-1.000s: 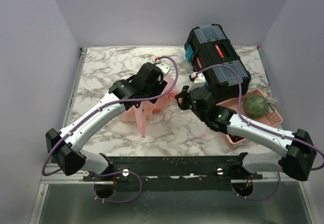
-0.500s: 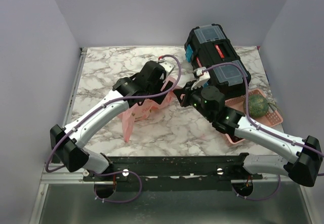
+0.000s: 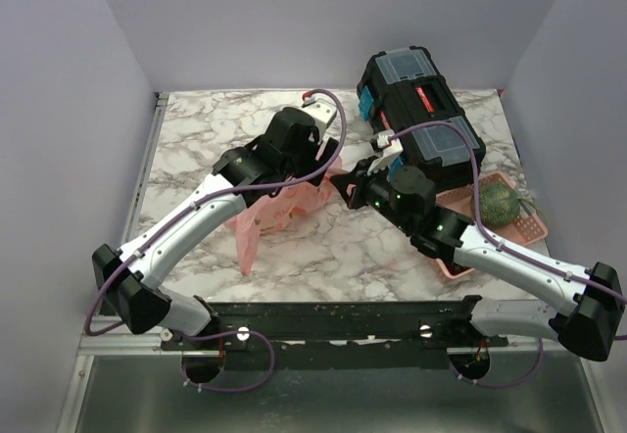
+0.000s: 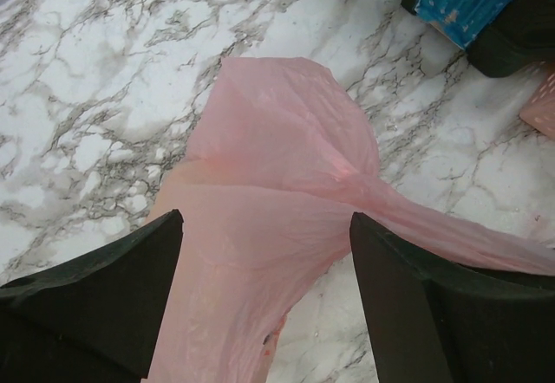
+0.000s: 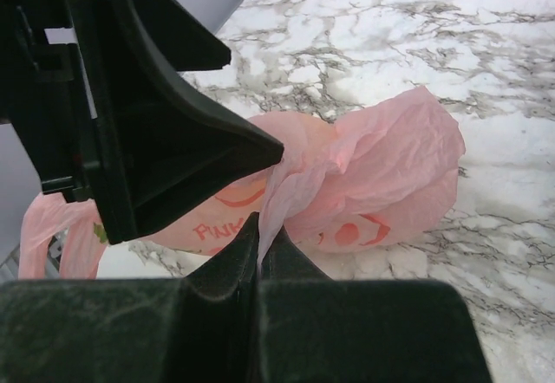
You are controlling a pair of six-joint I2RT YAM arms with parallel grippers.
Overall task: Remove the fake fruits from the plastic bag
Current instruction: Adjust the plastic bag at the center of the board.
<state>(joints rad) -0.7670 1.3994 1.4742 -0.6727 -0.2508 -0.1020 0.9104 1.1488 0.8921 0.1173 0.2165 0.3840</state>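
Observation:
The pink plastic bag (image 3: 277, 212) lies crumpled on the marble table, one handle trailing toward the near edge. My right gripper (image 3: 345, 186) is shut on a thin fold of the bag (image 5: 364, 171) at its right end, the film pinched between the closed fingertips (image 5: 263, 227). My left gripper (image 3: 317, 168) hovers over the bag (image 4: 277, 192), open and empty (image 4: 266, 218), with the film spread below its jaws. One of its fingers (image 5: 173, 114) shows close by in the right wrist view. The fake fruits in the bag are hidden.
A black toolbox (image 3: 421, 110) with blue latches stands at the back right, its corner in the left wrist view (image 4: 468, 2). A rigid pink basket (image 3: 460, 262) at the right holds a green netted melon (image 3: 495, 201). Grey walls enclose the table.
My right gripper has risen a little at the bag's right end and closed fully on a fold. The left arm shifted slightly back, and the bag's trailing handle swung left.

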